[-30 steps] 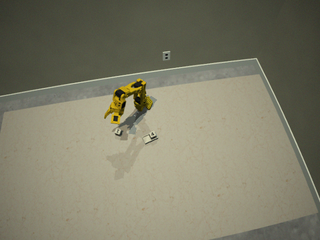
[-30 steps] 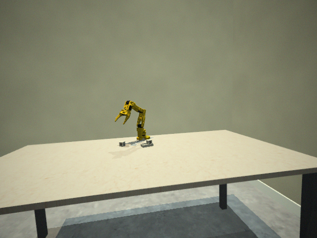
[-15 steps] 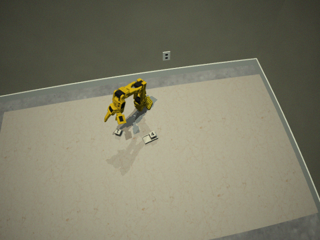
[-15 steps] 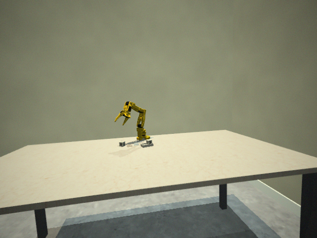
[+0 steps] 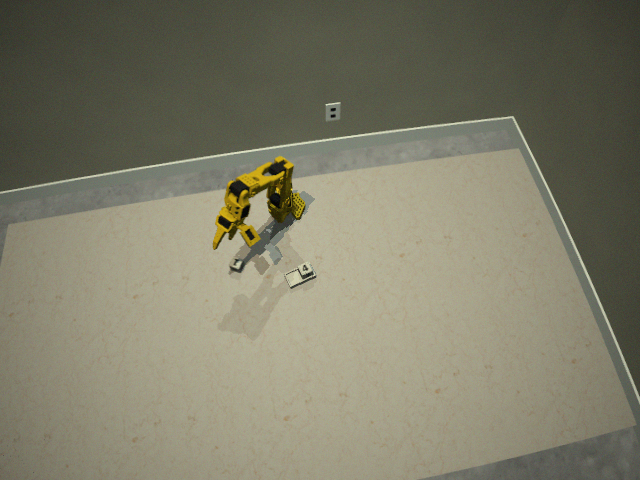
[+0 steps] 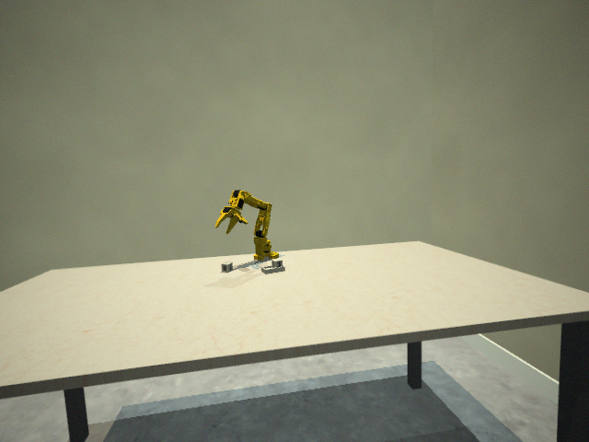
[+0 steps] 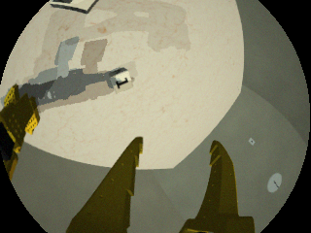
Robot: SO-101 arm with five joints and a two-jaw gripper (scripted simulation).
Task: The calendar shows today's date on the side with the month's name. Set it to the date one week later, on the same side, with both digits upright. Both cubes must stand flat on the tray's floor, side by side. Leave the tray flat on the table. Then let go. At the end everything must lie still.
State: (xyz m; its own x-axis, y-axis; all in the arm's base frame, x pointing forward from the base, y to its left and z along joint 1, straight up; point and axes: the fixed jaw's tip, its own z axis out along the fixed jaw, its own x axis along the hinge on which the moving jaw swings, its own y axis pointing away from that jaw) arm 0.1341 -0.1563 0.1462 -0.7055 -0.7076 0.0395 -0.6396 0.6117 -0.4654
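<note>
- Yellow, hard-looking claw (image 5: 223, 242) (image 6: 222, 229) (image 7: 178, 141) with two tapering fingers: I'm hovering it high over the table (image 5: 361, 335) (image 6: 294, 299) (image 7: 165, 107), its fingers standing apart and holding nothing.
- Below the claw, and off toward its tray side, a small off-white cube with a black 1 on top (image 5: 236, 265) (image 6: 226, 267) (image 7: 121, 79) is resting on the table. From the wrist it's sitting out past the fingertips, nearer the left-hand finger in that view, not between the two.
- Being about as long as it is wide, the loose cube is offering no long axis; its square sides are what I'm matching. My one arm is doing all the reaching, so I'm judging that the next move is calling for a descent with a shift toward the tray.
- Farther to that same side, a shallow off-white rectangular tray with a dark-edged rim (image 5: 293, 279) (image 6: 273, 270) (image 7: 87, 7) is lying flat. Its longer axis is running away from the claw's side, and its open place is facing nearer the claw.
- At the farther end, a matching off-white cube with a black 4 on top (image 5: 305, 269) (image 6: 277, 262) is occupying the tray.
- Smooth and cream, the tabletop is showing fine reddish veins. I'm not managing to read the month's name, so the target date is remaining uncertain.

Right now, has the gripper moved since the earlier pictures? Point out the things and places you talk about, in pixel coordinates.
Yes. In the top view, the gripper (image 5: 222, 242) (image 6: 221, 230) (image 7: 178, 141) has turned, one side swinging right, toward the tray (image 5: 292, 279) (image 6: 271, 270) (image 7: 73, 7).
</note>
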